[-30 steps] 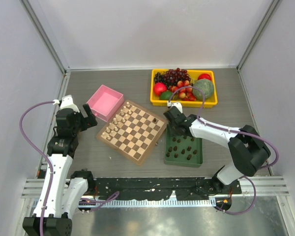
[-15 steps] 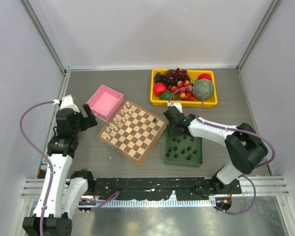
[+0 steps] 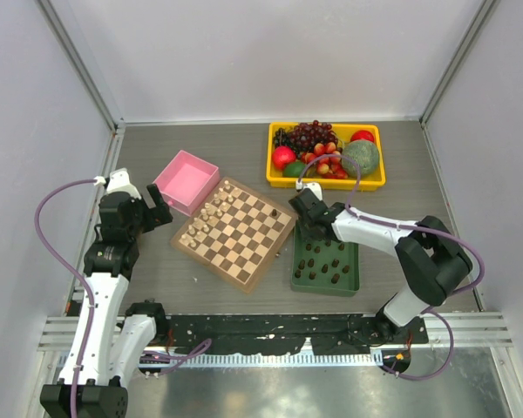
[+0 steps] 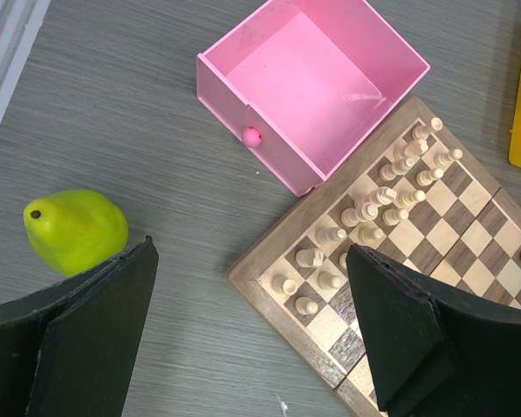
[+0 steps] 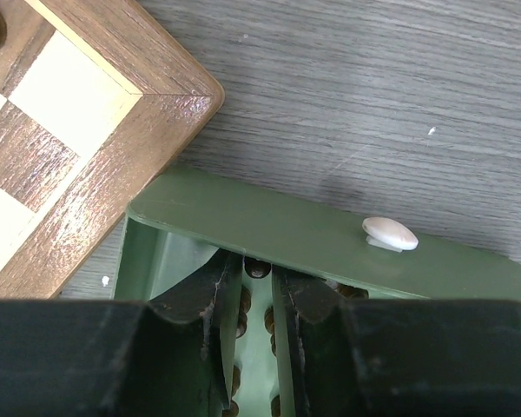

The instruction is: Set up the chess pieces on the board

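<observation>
Now holds the right gripper (image 3: 303, 231), at a narrow gap around a dark chess piece (image 5: 258, 268), in the upper-left corner of the green tray (image 5: 286, 230), centre-right of the overhead frame, and risks clipping the tray wall or toppling neighbouring pieces (image 3: 322, 266) if closed off-centre.

1. At my black right gripper (image 5: 256, 287) I see a green tray (image 5: 269, 226), dark brown pieces (image 5: 257, 268) and a cream knob (image 5: 391, 232).
2. Up-left of it, the board (image 5: 61, 104) has tan and dark brown checks.
3. Ahead of my black left gripper (image 4: 247, 347) are a pink box (image 4: 313, 78) and cream pieces (image 4: 365, 213), with a yellow-green pear (image 4: 74, 230) to its left.
</observation>
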Action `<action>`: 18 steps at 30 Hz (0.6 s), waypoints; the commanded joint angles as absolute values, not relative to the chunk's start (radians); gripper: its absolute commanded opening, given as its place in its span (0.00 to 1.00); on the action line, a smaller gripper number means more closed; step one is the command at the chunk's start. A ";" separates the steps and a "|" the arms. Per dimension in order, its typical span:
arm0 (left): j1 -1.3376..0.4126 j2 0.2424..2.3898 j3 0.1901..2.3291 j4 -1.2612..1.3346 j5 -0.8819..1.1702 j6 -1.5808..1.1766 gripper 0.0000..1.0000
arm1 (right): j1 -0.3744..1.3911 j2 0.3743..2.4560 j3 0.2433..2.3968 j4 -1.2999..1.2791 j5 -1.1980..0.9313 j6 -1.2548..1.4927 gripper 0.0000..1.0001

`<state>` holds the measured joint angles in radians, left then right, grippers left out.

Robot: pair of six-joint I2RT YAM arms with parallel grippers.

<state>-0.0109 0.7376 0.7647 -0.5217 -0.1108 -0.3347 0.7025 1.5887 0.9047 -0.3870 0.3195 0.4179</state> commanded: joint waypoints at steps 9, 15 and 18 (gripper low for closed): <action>-0.005 0.736 0.799 -0.508 -0.095 -0.342 0.99 | 0.698 1.508 0.913 -0.393 0.314 0.399 0.15; -0.005 0.739 0.799 -0.509 -0.100 -0.342 0.99 | 0.701 1.379 0.946 -0.448 0.284 0.383 0.15; -0.005 0.736 0.798 -0.509 -0.104 -0.342 0.99 | 0.716 1.322 0.966 -0.457 0.279 0.387 0.15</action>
